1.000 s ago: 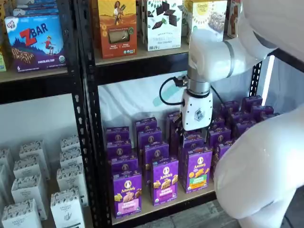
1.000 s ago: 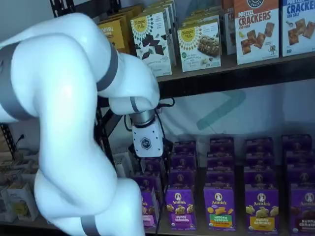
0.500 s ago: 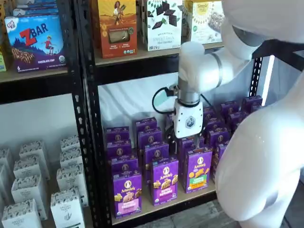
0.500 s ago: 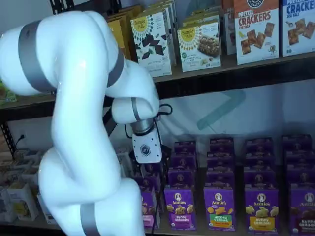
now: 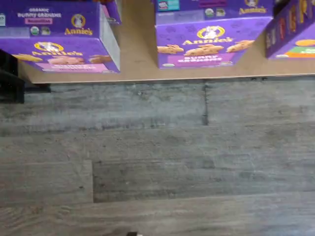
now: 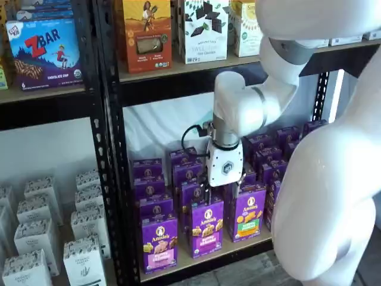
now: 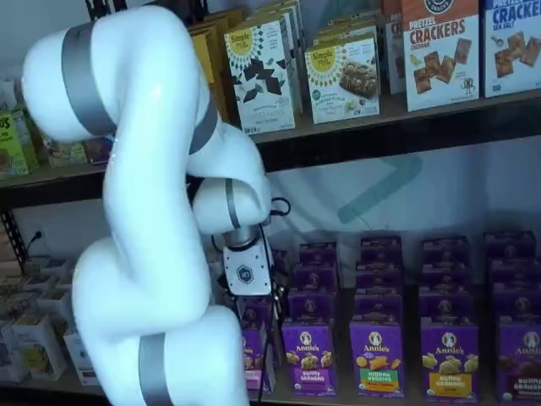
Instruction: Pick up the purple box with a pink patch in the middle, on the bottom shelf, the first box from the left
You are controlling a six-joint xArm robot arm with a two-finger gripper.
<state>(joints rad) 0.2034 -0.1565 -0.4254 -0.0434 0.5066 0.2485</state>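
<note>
Purple box [image 6: 159, 241], pink-patched, stands untouched at the bottom shelf's [image 6: 202, 257] front edge, below and to the side of the fingers [image 6: 222, 192], which we judge spread wide and empty over the neighbouring row. Nothing is grasped yet; approach, grip and lift remain. We count three front-row Annie's boxes in a shelf view.

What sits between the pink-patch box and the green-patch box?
In a shelf view, another Annie's box stands between the purple box and the green-patch box.

purple box [image 6: 159, 242] leftmost at front of bottom shelf [image 6: 202, 257] — hand [image 6: 223, 189] above, further right
</note>
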